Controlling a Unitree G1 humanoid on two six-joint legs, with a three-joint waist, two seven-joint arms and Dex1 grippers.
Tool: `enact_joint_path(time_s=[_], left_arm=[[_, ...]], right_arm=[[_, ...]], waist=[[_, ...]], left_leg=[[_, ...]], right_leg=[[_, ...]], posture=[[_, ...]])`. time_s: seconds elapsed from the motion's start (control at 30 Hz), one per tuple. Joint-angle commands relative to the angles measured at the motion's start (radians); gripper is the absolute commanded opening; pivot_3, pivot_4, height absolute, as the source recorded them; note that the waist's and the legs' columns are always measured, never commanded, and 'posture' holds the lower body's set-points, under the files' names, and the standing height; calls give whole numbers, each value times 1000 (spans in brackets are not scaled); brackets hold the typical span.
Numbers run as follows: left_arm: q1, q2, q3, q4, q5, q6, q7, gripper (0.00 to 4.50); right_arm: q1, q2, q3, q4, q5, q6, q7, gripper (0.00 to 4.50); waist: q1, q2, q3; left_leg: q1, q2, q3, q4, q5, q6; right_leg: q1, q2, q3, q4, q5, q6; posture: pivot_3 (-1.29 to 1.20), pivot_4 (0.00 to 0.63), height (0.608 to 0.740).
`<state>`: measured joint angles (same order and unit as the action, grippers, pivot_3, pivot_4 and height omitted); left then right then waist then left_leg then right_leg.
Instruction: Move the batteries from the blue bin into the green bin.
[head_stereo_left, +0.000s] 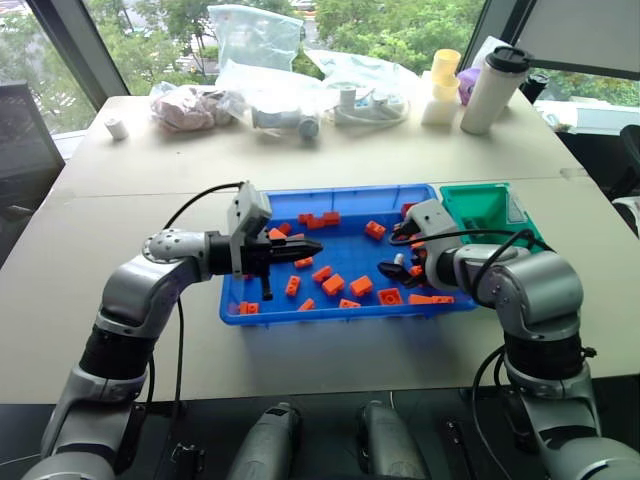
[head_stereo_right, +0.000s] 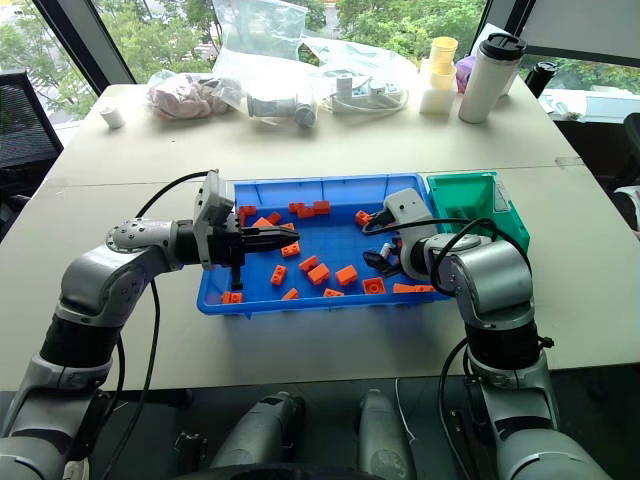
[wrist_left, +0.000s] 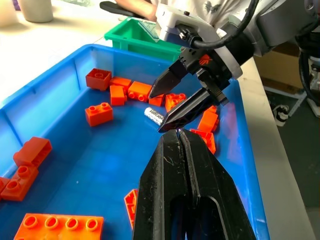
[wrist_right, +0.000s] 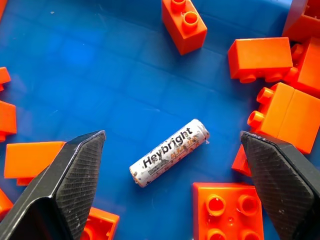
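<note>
Glossy cylindrical battery (wrist_right: 169, 152); smooth blue bin (wrist_right: 100, 75).

A pale table (head_stereo_left: 150, 330) bears the blue bin (head_stereo_left: 340, 195) and the green bin (head_stereo_left: 480, 205).

Orange toy bricks (head_stereo_left: 333, 284) lie scattered across the middle of the frame, some single, some in small clusters; in the right wrist view several show their round studs, one (wrist_right: 184, 24) near the upper middle.

The pale worktop (head_stereo_left: 150, 300) fills most of the head views. Along its far edge, at the top of the frame, stand a white tumbler with a dark lid (head_stereo_left: 494, 89) at upper right, a stack of pale yellow cups (head_stereo_left: 443, 86) just to its left, and clear plastic bags (head_stereo_left: 255, 40) of parts at upper centre. A pinkish bundle (head_stereo_left: 188, 108) sits at upper left, with a small white roll (head_stereo_left: 117, 128) further left.

Trees show through the windows (head_stereo_left: 400, 25) behind.
</note>
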<state>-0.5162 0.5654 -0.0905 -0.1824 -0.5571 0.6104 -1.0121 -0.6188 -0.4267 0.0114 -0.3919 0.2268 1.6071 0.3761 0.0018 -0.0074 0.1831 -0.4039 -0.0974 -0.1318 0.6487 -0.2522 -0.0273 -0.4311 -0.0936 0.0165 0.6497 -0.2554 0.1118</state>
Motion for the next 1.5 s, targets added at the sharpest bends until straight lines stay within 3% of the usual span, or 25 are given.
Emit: enact_joint_path(time_s=[0.03, 0.33, 0.37, 0.43, 0.6, 0.67, 0.83, 0.97, 1.17, 1.3, 1.5], left_arm=[[0, -5, 22, -46, -13, -4, 16, 0], [24, -3, 28, -63, -11, -9, 38, 0], [25, -3, 29, -65, -12, -9, 41, 0], [27, -4, 29, -66, -13, -9, 45, 0], [31, -6, 29, -72, -15, -9, 56, 0], [33, -7, 28, -73, -14, -12, 59, 0], [35, -10, 27, -74, -15, -13, 65, 0], [36, -12, 27, -74, -14, -13, 67, 0], [29, -18, 19, -66, -17, -9, 58, 0], [16, -23, 16, -47, -17, -13, 45, 0], [-18, -27, 10, -4, -13, -26, 9, 0]], right_arm=[[-23, 9, -23, 18, 28, 7, -32, 4430], [-26, -22, 57, 35, 82, 7, -71, 4430], [-26, -29, 68, 34, 91, 7, -71, 4206], [-25, -41, 83, 35, 105, 7, -72, 3565], [-17, -49, 120, 34, 118, 7, -89, 874], [-22, -52, 141, 35, 110, 7, -100, 20], [-42, -62, 170, 25, 104, 7, -109, 10], [-88, -155, 206, -31, 104, -59, -74, 10], [-187, -350, -41, 14, 87, -194, -9, 10], [-144, -465, -123, 30, 82, -266, 29, 10], [-25, -515, -185, 6, 105, -260, 78, 10]], waist=[[0, 0, 0], [-2, 0, 0], [-2, 0, 0], [-3, 0, 0], [-13, 0, 0], [-15, 0, 0], [-15, 0, 0], [-13, 0, 0], [-10, 1, 0], [-10, 0, 0], [-14, 0, 0]], left_leg=[[0, 0, 0, 0, 0, 0], [0, 0, 0, 0, 0, 0], [0, 0, 0, 0, 0, 0], [0, 0, 0, 0, 0, 0], [0, 0, 0, 0, -1, 1], [0, 0, 0, 0, -1, 1], [1, 0, 0, 0, -1, 2], [1, 0, 0, 0, -1, 2], [0, 0, 0, -1, -2, 3], [-1, 0, 0, -1, -2, 3], [0, 1, 1, -1, -3, 5]], right_leg=[[0, 0, 0, 0, 0, 0], [0, 0, 0, 0, 0, 0], [0, 0, 0, 0, 0, 0], [0, 0, 0, 0, 0, 0], [0, 0, 0, 0, 0, 0], [0, 0, 0, 0, 0, 0], [0, 1, 0, 0, 0, 0], [1, 1, 0, 0, 0, 0], [0, 1, -1, 0, 0, 0], [0, 0, -1, -2, 0, 0], [0, 0, 0, 0, 0, 0]], posture=[[0, 150, 740], [0, 150, 740], [0, 150, 740], [0, 150, 740], [0, 150, 740], [0, 150, 740], [0, 150, 740], [0, 150, 740], [0, 150, 740], [0, 150, 740], [0, 150, 740]])
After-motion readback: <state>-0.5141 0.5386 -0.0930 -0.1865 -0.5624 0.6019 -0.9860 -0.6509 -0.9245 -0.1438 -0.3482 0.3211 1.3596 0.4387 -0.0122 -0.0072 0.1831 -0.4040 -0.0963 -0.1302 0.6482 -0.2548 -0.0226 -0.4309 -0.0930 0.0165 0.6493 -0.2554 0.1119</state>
